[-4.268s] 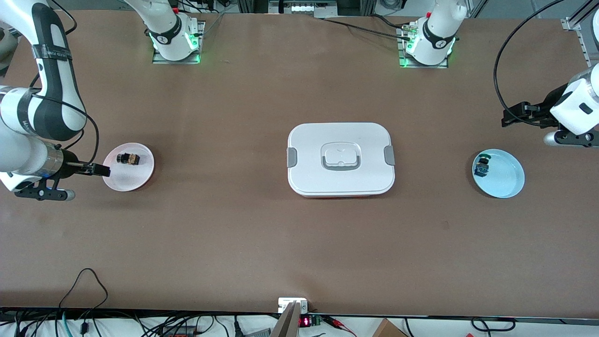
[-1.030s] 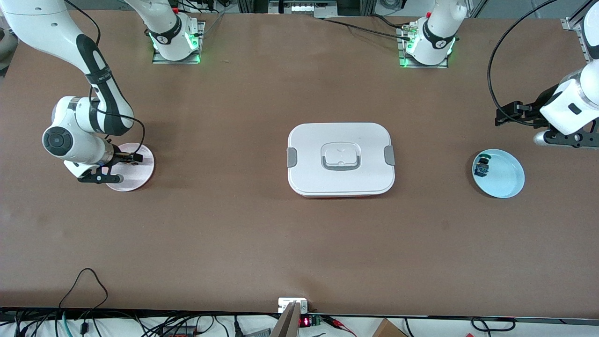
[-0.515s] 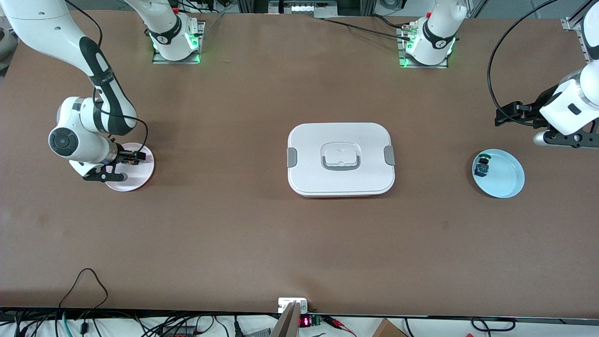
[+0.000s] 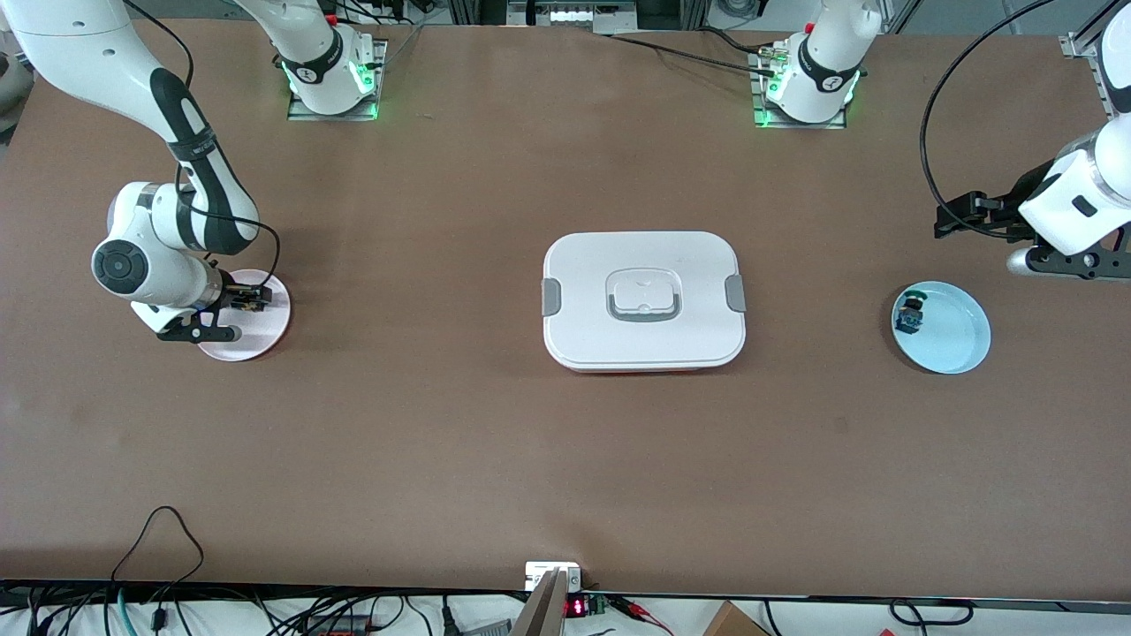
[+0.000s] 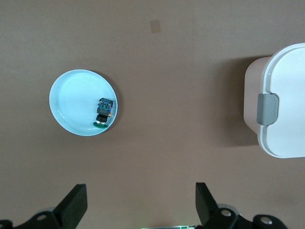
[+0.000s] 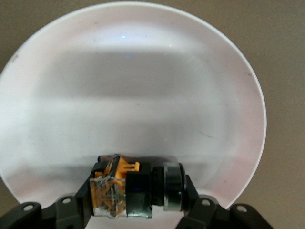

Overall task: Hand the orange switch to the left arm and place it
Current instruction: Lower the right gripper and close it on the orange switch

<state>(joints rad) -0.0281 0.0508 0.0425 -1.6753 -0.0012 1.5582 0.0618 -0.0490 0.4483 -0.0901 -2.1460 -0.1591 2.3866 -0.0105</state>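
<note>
The orange switch (image 6: pixel 128 191) lies on its side on the pink plate (image 6: pixel 133 71) at the right arm's end of the table. My right gripper (image 6: pixel 133 202) is down on the plate, shut on the switch, one finger on the orange end and one on the black cylinder end. In the front view the gripper (image 4: pixel 252 299) covers most of the switch on the plate (image 4: pixel 265 334). The white lidded box (image 4: pixel 643 300) stands at the table's middle. My left gripper (image 4: pixel 950 221) waits open and empty in the air near the blue plate (image 4: pixel 954 336); its fingertips (image 5: pixel 76 200) stand wide apart.
A small blue and green part (image 4: pixel 908 316) lies on the blue plate at the left arm's end; it also shows in the left wrist view (image 5: pixel 103 112). The box's clipped end (image 5: pixel 286 95) shows there too. Cables and electronics line the table edge nearest the front camera.
My right arm has swung in over the pink plate and its gripper has come down around the orange switch; in the last half second it barely moved. My left arm shifted only slightly.
</note>
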